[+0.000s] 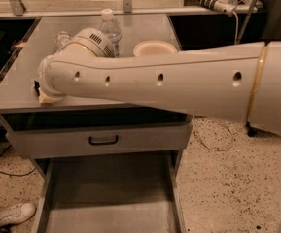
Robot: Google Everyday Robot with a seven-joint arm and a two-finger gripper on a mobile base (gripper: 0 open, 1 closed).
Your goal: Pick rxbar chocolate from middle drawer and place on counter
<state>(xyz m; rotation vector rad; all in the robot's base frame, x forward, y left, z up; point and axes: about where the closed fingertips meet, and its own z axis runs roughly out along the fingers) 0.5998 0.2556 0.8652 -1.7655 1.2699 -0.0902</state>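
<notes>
Gripper (43, 94) of an Everyday Robot is pictured low over the counter (145, 28) at about nine o'clock in the frame, close to the tabletop's left edge. It is largely masked by the wrist joint of the cream arm (179, 84), which is stretched across the view from three o'clock. Whether the gripper is open or closed cannot be told.

A small dark sliver, judged likely to be the rxbar chocolate (36, 86), is glimpsed at the gripper's end, just above the counter surface; whether it is gripped or already set down is hidden.

The middle drawer (111, 193) is seen pulled out at six o'clock, below a shut drawer front with a black handle (103, 140). No bar is visible on the part of its grey floor that shows.

The placing step is judged to be in hand, and the low reach is read as a way to lay the bar down rather than drop it. The near-left spot appears to have been chosen because a clear water bottle (111, 29) and a pale bowl (154, 47) are standing toward twelve o'clock. A white sneaker (13, 213) is visible on the speckled floor at seven o'clock.
</notes>
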